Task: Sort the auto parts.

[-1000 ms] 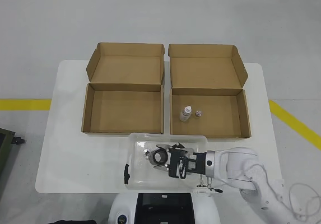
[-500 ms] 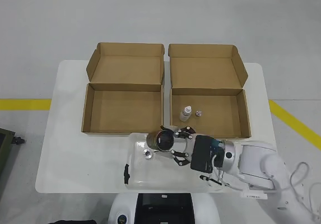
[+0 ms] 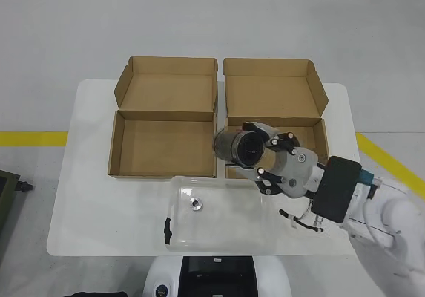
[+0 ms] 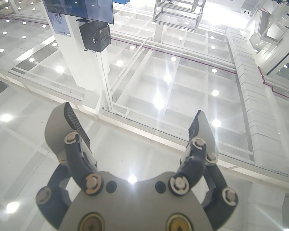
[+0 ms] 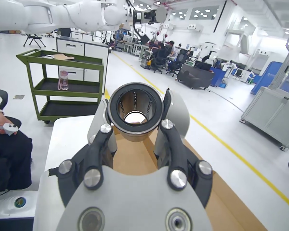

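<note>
Beneath the right gripper (image 3: 251, 150): cardboard boxes (image 3: 162, 148) are lying open.
Linear bearing (image 5: 136, 111): is sitting clamped between its jaws.
Left gripper (image 4: 134, 123): is gaping, released.

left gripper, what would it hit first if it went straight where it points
The left gripper points upward with open jaws; the way looks free up to the ceiling grid, which seems far off, though depth is unclear.

Your top view looks straight down from above the arms at the whole white table (image 3: 86, 148). Your left wrist camera points up at the ceiling (image 4: 173, 73), close behind the left gripper (image 4: 133, 111). Your right wrist camera looks level across the table, close behind the right gripper (image 5: 136, 111). With the top view it shares the linear bearing (image 5: 134, 133) and the right cardboard box (image 5: 132, 155).
</note>
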Available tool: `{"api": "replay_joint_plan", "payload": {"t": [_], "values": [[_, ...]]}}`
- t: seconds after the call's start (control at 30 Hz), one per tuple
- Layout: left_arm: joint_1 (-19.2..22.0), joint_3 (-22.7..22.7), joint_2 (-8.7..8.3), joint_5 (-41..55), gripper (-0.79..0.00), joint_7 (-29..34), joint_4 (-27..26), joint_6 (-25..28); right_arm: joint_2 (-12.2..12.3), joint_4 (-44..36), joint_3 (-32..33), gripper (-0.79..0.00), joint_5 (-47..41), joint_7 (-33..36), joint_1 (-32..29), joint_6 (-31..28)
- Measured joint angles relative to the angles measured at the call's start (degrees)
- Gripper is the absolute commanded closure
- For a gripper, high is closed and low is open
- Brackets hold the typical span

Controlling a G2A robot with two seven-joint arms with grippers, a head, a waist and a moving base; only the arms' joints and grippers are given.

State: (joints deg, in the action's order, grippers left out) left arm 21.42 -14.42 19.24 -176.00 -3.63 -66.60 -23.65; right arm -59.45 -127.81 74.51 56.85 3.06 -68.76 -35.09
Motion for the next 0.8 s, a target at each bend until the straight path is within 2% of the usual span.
{"api": "replay_joint_plan", "payload": {"t": [0.4,0.8], "values": [[0.0,0.0,0.00,0.0,-0.785,0.0,0.0,0.0,-0.7,0.8,1.4,0.000,-0.4,-6.7,2.2,2.7],[0.0,0.0,0.00,0.0,-0.785,0.0,0.0,0.0,-1.4,2.9,-0.5,0.000,0.5,-9.2,3.0,3.0]]}}
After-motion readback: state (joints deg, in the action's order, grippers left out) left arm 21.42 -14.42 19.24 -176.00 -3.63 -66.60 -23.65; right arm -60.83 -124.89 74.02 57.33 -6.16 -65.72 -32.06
